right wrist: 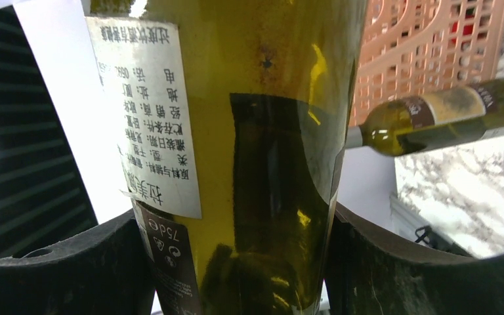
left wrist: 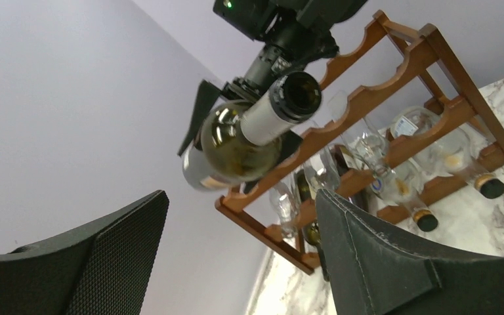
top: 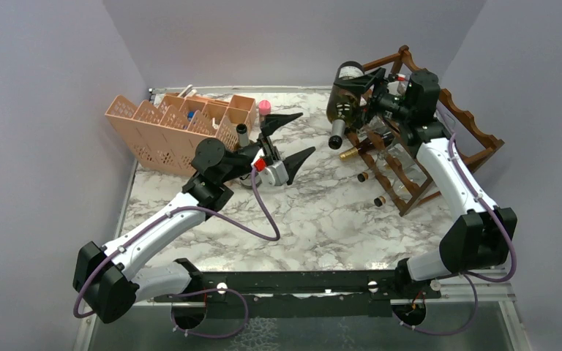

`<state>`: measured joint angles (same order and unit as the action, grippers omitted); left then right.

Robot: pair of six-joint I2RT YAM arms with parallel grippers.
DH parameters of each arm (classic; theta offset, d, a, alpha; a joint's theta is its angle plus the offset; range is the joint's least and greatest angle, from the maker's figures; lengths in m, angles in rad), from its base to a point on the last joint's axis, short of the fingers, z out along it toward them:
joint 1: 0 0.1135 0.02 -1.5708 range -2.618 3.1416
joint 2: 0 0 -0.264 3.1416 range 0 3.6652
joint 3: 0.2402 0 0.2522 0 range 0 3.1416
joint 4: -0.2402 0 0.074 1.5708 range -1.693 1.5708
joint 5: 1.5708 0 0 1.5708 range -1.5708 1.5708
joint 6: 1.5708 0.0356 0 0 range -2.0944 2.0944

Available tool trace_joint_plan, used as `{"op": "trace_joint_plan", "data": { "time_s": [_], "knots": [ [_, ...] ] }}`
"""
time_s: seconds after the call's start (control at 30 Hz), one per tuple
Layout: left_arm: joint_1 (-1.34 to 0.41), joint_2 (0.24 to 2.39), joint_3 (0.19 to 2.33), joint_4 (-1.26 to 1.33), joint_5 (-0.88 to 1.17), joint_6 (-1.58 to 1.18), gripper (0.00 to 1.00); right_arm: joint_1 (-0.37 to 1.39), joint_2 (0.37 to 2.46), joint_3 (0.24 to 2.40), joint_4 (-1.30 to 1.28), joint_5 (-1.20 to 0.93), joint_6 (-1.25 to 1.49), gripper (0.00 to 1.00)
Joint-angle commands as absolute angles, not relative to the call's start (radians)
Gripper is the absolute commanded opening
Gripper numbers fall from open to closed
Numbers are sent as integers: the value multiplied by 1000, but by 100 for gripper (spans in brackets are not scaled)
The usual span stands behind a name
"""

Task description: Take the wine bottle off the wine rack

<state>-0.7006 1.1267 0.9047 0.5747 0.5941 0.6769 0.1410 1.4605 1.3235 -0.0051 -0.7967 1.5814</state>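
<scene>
Clamping on the green body of the wine bottle (right wrist: pixel 262 131) beside its white back label, the right gripper (right wrist: pixel 236 262) is shown with a pad pressed to either side of the glass. The grip is taken on the wide part, presumably so that the weight is carried without slipping.

From the left wrist, the bottle is seen tilted at upper centre, mouth toward the camera, in front of the far end of the wine rack (left wrist: pixel 474 93). It appears to be lifted out of the top tier, though contact with the scalloped rail cannot be ruled out.

Several other bottles (top: pixel 353 153) are left lying in the lower tiers at the right of the overhead view. Their necks jut out beneath the held one, where they could be struck if it is lowered early.

At centre frame the left gripper (top: pixel 308 131) is held wide apart and empty, aimed toward the bottle, perhaps for a handover. A peach lattice organiser (top: pixel 165 124) is set at upper left, well apart.
</scene>
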Motion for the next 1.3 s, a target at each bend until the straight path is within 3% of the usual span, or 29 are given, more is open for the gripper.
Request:
{"op": "trace_joint_plan", "data": {
  "time_s": [0.0,0.13,0.37,0.67,1.27],
  "knots": [
    [-723,1162,983,594,655,738,82,159,1401,1293,156,-884,1668,56],
    [-755,1196,1014,594,691,736,78,178,1394,1285,158,-889,1679,56],
    [-794,1243,1034,594,679,779,80,206,1397,1280,160,-887,1690,56],
    [-857,1328,1091,593,633,867,65,241,1391,1237,182,-893,1716,56],
    [-890,1391,1100,594,532,965,49,247,1365,1184,228,-916,1775,56]
  ]
}}
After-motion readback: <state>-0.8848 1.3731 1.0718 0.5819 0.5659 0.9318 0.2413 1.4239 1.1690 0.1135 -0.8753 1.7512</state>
